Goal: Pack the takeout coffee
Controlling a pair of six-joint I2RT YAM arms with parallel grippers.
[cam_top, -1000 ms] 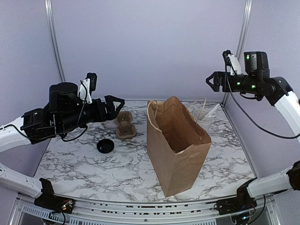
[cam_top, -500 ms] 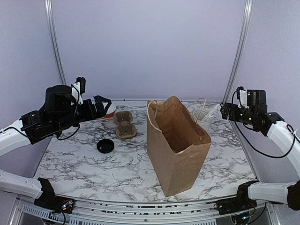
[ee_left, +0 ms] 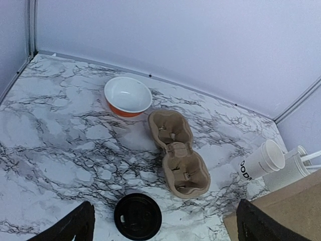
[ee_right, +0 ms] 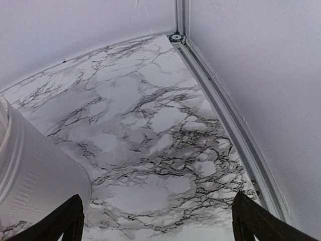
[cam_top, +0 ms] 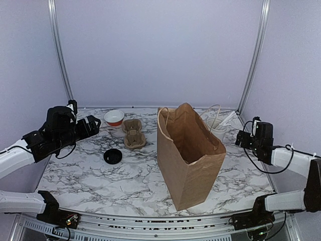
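Table: a white marble-patterned top [cam_top: 100, 186] was seen, walled in pale lilac.
Paper bag: a brown bag [cam_top: 188, 155] was stood upright and open-mouthed, a little right of the table's middle. Its bottom was seen resting on the marble.
Takeout coffee: it could not be made out as a lidded cup in any view, so its place could not be told.
Black lid: a round black lid [ee_left: 138, 217] was laid flat on the marble by itself. It was left of the bag and just in front of the carrier, touching neither.
Paper cup: a white cup with black lettering [ee_left: 261, 161] was seen at the bag's far right corner, just beside the tumbler. Its visible end was white, and upright or tilted could not be told.
Tumbler: a frosted white tumbler [ee_right: 30, 170] was placed behind the bag, with pale sticks [ee_left: 307, 156] held in it.
Carrier: a brown pulp two-well carrier [ee_left: 178, 153] was laid flat between the bowl and the black lid.
Bowl: a bowl [ee_left: 128, 96], orange outside and white inside, was set upright near the back wall, just beside the carrier's far end.
Left gripper: it [cam_top: 93, 124] was held above the table's left side, aimed towards the bowl. Its fingers were spread wide and nothing was gripped.
Right gripper: it [cam_top: 242, 139] was held low at the right edge, near the tumbler. Its fingers were spread wide and nothing was gripped.
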